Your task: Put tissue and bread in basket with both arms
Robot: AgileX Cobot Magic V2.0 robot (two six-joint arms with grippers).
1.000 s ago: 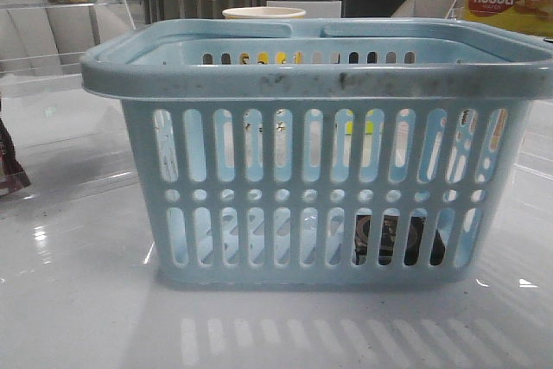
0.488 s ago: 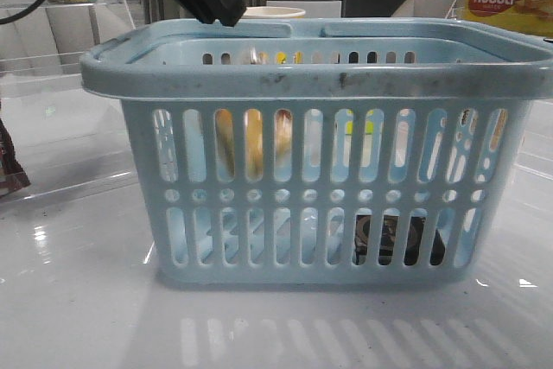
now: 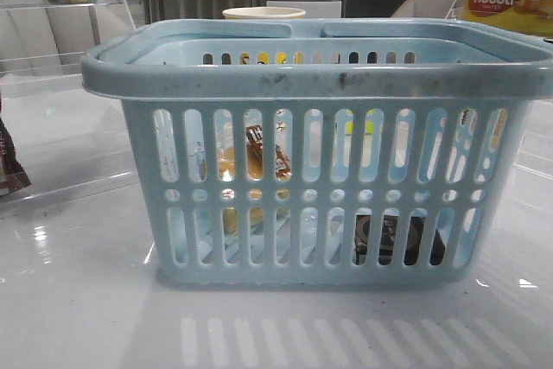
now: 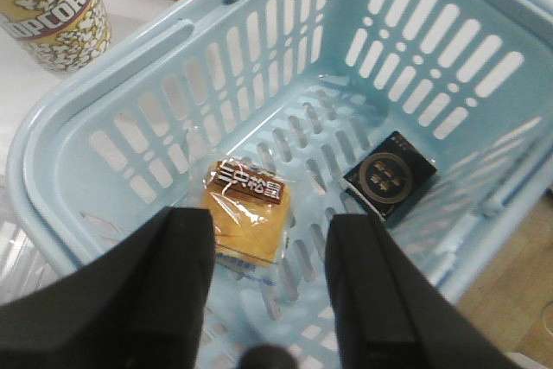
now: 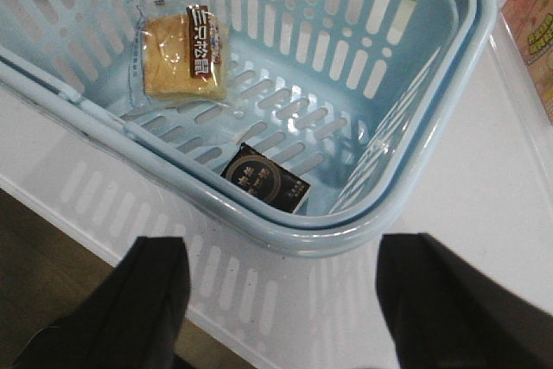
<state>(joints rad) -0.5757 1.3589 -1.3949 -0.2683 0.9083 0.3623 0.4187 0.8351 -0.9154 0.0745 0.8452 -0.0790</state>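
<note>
Bread, dangled above a second ago, is now being seen lying on the floor of the basket near the tissue, both end effectors being held wide and empty, so the task is being judged complete.

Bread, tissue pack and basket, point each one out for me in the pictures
bread (image 4: 244, 222): left wrist view, middle of the golden loaf inside its clear bag.
tissue (image 4: 390, 176): left wrist view, printed top of the black pack.
basket (image 3: 346, 82): front view, thick scuffed front rim.
</note>
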